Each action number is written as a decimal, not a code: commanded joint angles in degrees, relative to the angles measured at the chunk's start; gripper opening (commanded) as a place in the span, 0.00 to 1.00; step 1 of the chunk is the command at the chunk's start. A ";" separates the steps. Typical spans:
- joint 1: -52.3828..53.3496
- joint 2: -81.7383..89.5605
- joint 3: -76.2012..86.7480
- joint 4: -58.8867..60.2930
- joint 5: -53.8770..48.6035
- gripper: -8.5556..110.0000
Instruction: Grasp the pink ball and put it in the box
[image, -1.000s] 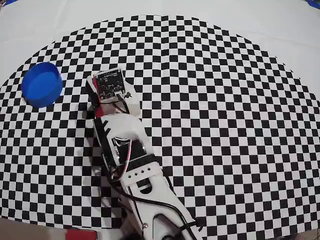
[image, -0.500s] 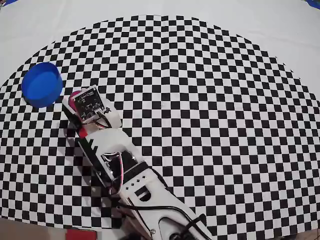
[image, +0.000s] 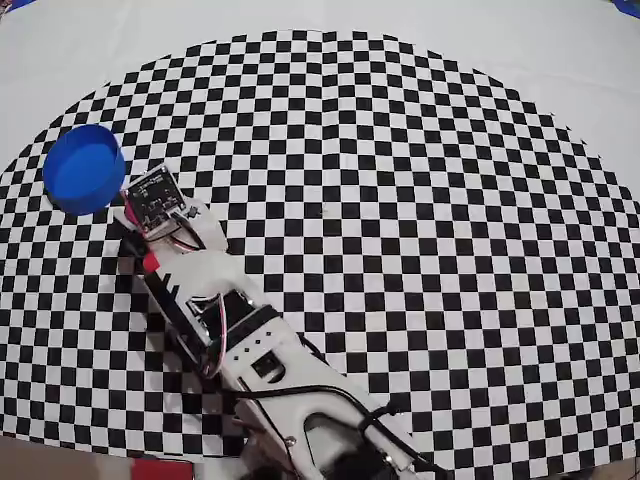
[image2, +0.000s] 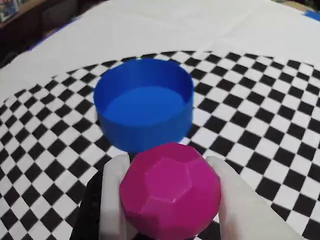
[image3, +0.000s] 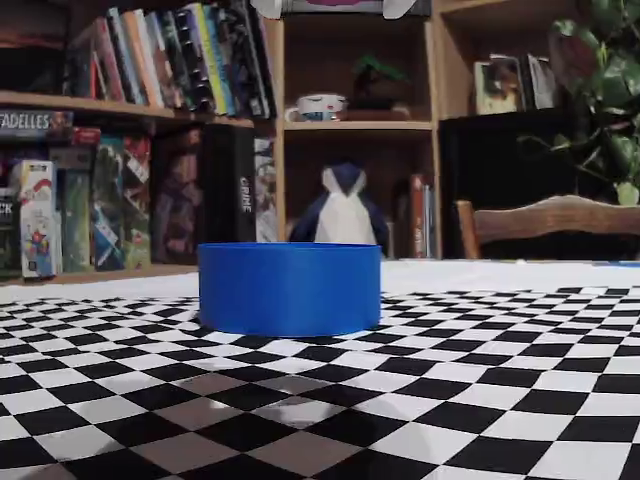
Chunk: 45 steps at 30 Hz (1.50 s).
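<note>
In the wrist view the pink ball (image2: 170, 192), a faceted magenta sphere, sits between my two white fingers (image2: 114, 195), so my gripper (image2: 169, 166) is shut on it above the mat. Just beyond it stands the box (image2: 145, 132), a round blue container, open and holding nothing. In the overhead view the box (image: 84, 168) is at the far left of the mat. My wrist camera board (image: 155, 197) sits just to its right and hides most of the ball and fingertips. The fixed view shows the box (image3: 290, 290) side on, resting on the mat.
A black-and-white checkered mat (image: 420, 200) lies on a white tablecloth (image: 560, 60). My white arm (image: 250, 340) runs from the bottom edge up to the left. Bookshelves (image3: 120, 150) and a wooden chair (image3: 550, 225) stand beyond the table's far edge.
My arm has swung left across the mat, bringing the gripper from near the middle-left to right beside the blue box. The ball showed beside the camera board half a second ago and is now mostly covered.
</note>
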 joint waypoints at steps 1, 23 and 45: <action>-0.62 -4.75 -5.27 -3.16 0.26 0.07; -2.46 -31.55 -23.64 -6.06 0.35 0.07; -3.52 -49.04 -38.06 -6.24 0.35 0.07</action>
